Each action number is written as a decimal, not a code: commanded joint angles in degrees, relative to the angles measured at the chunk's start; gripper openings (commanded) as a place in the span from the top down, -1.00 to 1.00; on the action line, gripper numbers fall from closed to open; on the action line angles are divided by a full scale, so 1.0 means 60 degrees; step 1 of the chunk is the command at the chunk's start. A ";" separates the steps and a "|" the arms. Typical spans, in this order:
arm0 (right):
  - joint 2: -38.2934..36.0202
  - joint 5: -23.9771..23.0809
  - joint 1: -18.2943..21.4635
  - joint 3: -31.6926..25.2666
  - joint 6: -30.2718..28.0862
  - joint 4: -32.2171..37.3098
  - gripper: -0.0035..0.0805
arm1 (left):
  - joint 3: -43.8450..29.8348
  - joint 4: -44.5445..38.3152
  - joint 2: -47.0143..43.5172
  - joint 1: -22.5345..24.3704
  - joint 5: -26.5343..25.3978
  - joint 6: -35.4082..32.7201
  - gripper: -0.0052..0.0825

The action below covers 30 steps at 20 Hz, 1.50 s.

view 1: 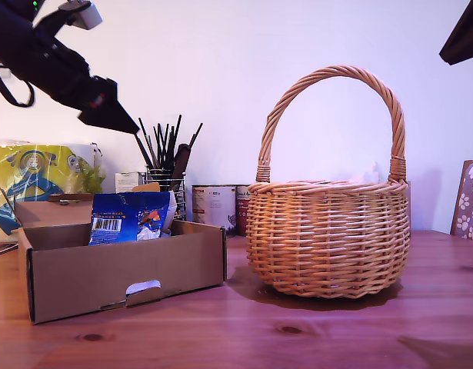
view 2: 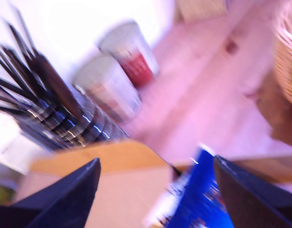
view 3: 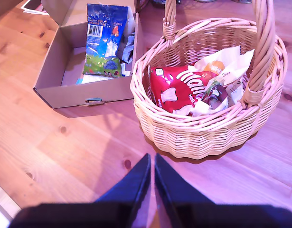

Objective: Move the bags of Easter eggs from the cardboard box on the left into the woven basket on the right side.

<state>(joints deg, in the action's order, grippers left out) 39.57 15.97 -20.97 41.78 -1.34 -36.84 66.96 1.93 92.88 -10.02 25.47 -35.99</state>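
Blue foil marks the one egg bag (view 1: pixel 129 217) I can count for certain in the cardboard box (view 1: pixel 105 273): a crinkly packet with a white barcode patch and orange print, propped upright against the back wall. Pale wrapping lies just beside it, too unclear in every view to call a second bag. One woven basket (view 1: pixel 328 238) stands on the wooden counter (view 1: pixel 244 334) at the exterior view's right, just beside the box; it holds one red packet (view 3: pixel 176 90) and some pale wrappers (view 3: pixel 224 64). Two tins (view 1: pixel 219 206) and one wire holder of pencils (view 1: pixel 165 165) stand behind. My first claw (view 2: pixel 155 190) hangs released above the box, over the blue bag. My second claw (view 3: pixel 152 164) is clenched on nothing, high above the counter in front of the basket.
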 commanded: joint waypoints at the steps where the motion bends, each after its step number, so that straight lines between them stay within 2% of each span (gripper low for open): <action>1: 0.0062 0.0004 0.0040 -0.0171 0.0004 0.0091 0.93 | 0.0084 -0.0047 0.0699 -0.0015 0.0211 0.0073 -0.70; 5: 0.0138 0.0007 0.0040 -0.0171 0.0007 0.0087 0.93 | 0.1060 0.0583 0.1781 0.0029 0.0535 0.0098 -0.70; 9: 0.0189 0.0007 0.0040 -0.0171 0.0007 0.0084 0.93 | 0.2630 0.2273 0.3100 0.0117 0.0616 0.0055 -0.69; 11: 0.0189 0.0007 0.0040 -0.0171 0.0007 0.0066 0.93 | 0.3034 0.3264 0.3424 0.0131 0.0619 -0.0109 -0.69; 15: 0.0189 0.0007 0.0040 -0.0171 0.0007 0.0062 0.93 | 0.3064 0.4335 0.3534 0.0124 0.0896 -0.0080 -0.69; 23: 0.0189 0.0007 0.0040 -0.0171 0.0007 0.0022 0.93 | 0.3056 0.5836 0.3657 0.0120 0.0929 -0.0007 -0.69; 27: 0.0189 0.0007 0.0040 -0.0171 0.0007 0.0022 0.93 | 0.3053 0.5880 0.3982 0.0098 0.0860 -0.0007 -0.69; 30: 0.0189 0.0007 0.0040 -0.0171 0.0007 0.0022 0.93 | 0.3053 0.5493 0.4408 -0.0015 0.0441 -0.0007 -0.62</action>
<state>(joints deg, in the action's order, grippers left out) 40.73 15.97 -20.97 41.78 -1.34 -36.93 86.15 34.50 115.85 -9.76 28.93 -36.27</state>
